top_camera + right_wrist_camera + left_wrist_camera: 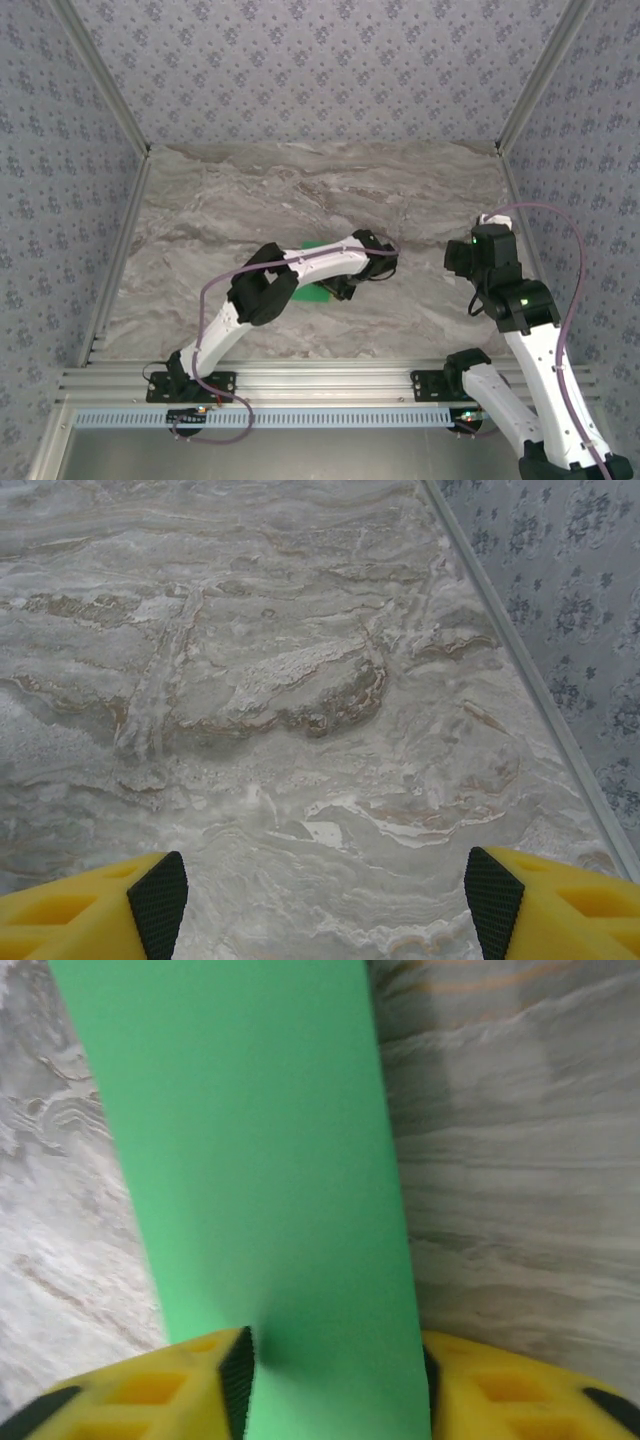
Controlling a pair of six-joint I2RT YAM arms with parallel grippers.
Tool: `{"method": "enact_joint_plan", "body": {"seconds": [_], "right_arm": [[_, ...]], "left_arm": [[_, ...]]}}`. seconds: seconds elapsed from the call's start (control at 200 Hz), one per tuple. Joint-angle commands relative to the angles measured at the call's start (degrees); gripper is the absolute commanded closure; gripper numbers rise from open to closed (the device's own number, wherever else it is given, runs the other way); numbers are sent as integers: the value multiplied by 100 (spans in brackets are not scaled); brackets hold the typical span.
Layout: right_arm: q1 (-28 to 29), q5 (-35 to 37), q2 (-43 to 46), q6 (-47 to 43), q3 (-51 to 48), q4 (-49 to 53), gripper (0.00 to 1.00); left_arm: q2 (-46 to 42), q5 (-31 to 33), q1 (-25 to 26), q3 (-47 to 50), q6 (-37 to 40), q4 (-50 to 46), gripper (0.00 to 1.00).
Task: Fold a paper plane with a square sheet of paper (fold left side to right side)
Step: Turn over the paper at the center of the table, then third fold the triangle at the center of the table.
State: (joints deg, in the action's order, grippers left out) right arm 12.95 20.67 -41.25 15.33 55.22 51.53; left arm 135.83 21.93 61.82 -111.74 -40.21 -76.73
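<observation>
The square sheet of paper (260, 1160) is bright green and lies on the marble table (520, 1160). In the left wrist view it looks like a long narrow band running away from the fingers. My left gripper (330, 1385) is open right over its near end. The band fills the gap between the jaws, and the left pad (238, 1375) casts a shadow on it. From above, the paper (311, 292) peeks out from under the left arm, which hides most of it, with the left gripper (347, 287) at its right side. My right gripper (325, 900) is open over bare marble, its jaws holding nothing.
The right gripper (462, 262) hangs well to the right of the paper, near the right wall rail (520, 670). Patterned walls enclose the table on three sides. An aluminium rail (330, 380) with both arm bases runs along the near edge.
</observation>
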Motion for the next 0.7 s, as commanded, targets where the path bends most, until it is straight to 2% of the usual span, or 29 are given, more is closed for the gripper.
{"method": "enact_joint_plan", "body": {"seconds": [0.0, 0.13, 0.235, 0.35, 0.465, 0.52, 0.695], "right_arm": [[-71, -379, -88, -114, 16, 29, 23], [-149, -1032, -263, -218, -89, -179, 23], [-178, -1839, -418, -226, -272, -525, 23], [-157, -3108, -676, 110, -676, -1304, 28], [-1, -4306, -1254, 641, -1127, -2482, 36], [251, -4455, -1652, 873, -1202, -2953, 39], [1228, -4220, -3206, 958, -784, -3701, 40]], "left_arm": [[-293, -1073, -19, -228, 437, 805, 48], [-897, -1768, -137, -32, 653, 1551, 41], [-1673, -2071, -287, 710, 663, 2203, 39], [-2730, -2225, -609, 1856, 524, 2975, 35], [-3786, -2691, -1267, 3339, 254, 3956, 33], [-4218, -2924, -1630, 4054, 129, 4368, 34], [-5114, -3757, -2736, 5798, -99, 5702, 30]]}}
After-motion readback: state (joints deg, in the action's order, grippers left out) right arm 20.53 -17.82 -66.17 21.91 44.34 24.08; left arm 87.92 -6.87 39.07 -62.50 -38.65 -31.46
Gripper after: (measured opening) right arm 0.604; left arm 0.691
